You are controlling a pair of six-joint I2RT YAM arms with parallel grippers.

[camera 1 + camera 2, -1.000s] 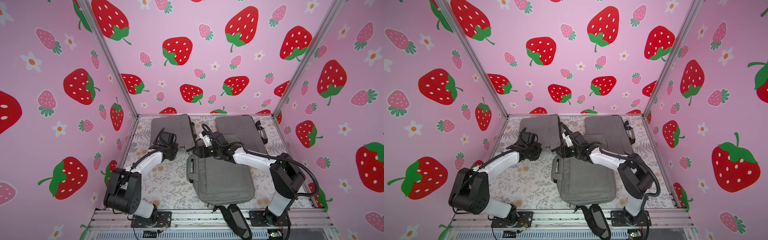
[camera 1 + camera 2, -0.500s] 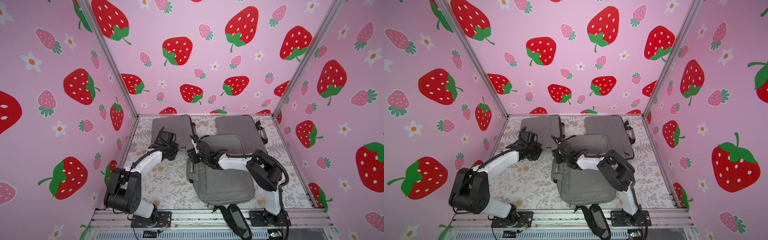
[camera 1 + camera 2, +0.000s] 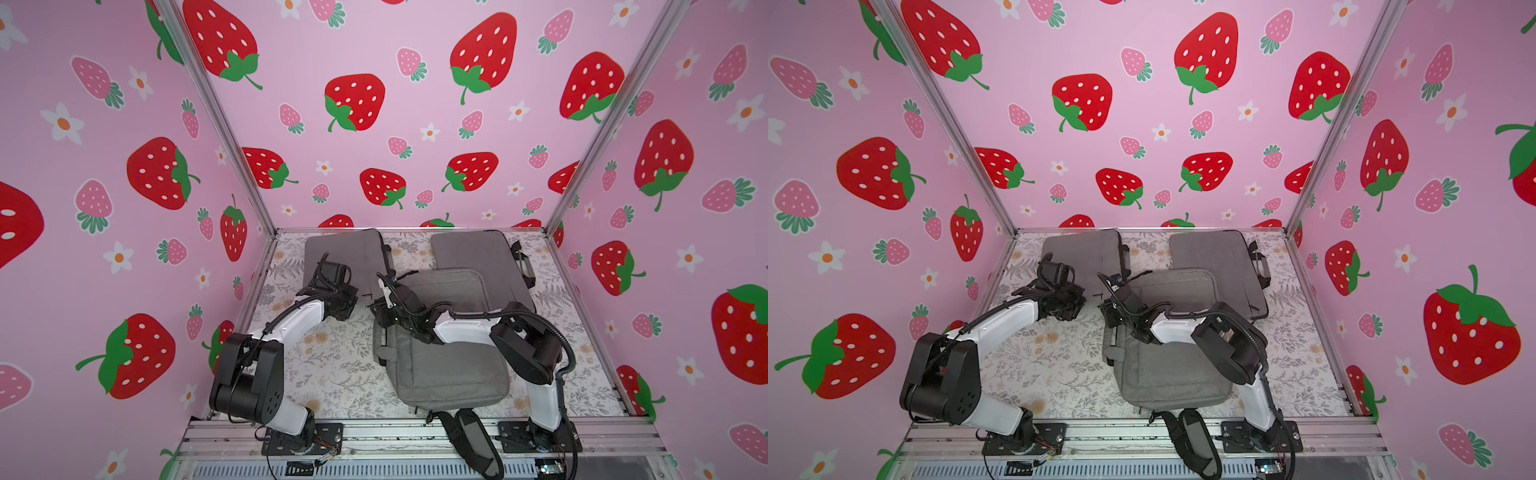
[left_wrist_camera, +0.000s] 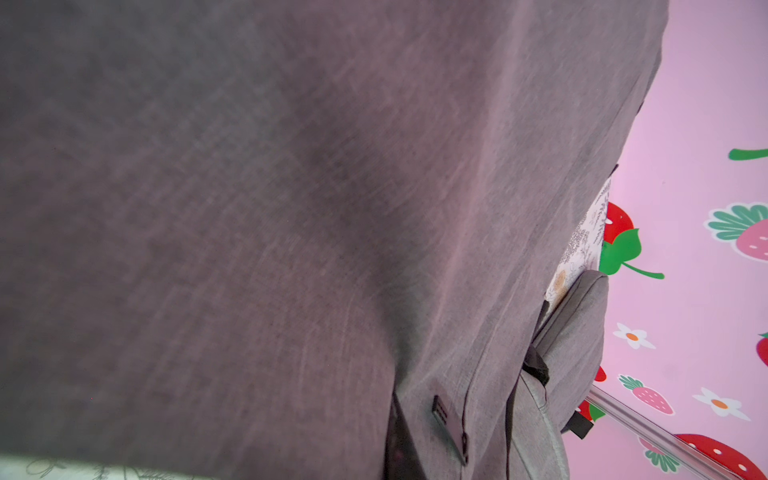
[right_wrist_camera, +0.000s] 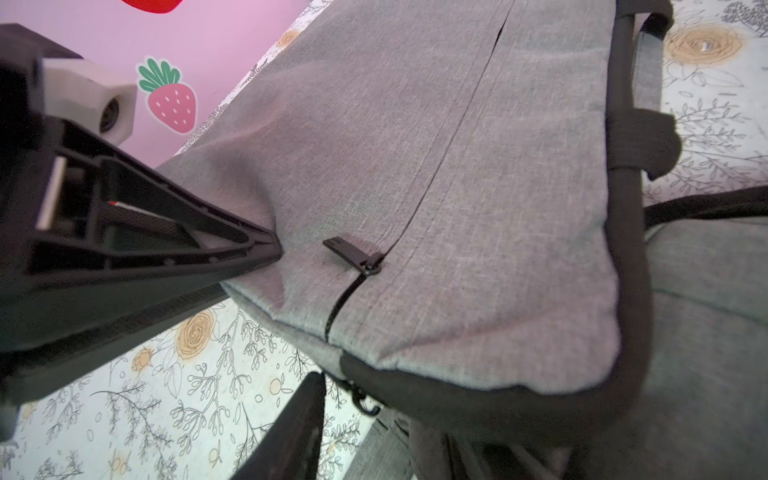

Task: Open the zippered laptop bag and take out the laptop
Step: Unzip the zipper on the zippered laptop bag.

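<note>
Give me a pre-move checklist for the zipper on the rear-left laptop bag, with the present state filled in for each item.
1. Zipper pull exposed: ok. It lies flat on the rear-left laptop bag, by its near corner.
2. Left gripper on the pull: not ok. It is shut, tip pressing the fabric beside the pull.
3. Right gripper ready to grasp: ok. Its jaws stand apart at the same corner, with nothing seen between them.
4. Gap between the grippers: ok, though they are close.
5. How far the zipper is undone: cannot tell.
6. Laptop in sight: not ok. None shows in any view.
</note>
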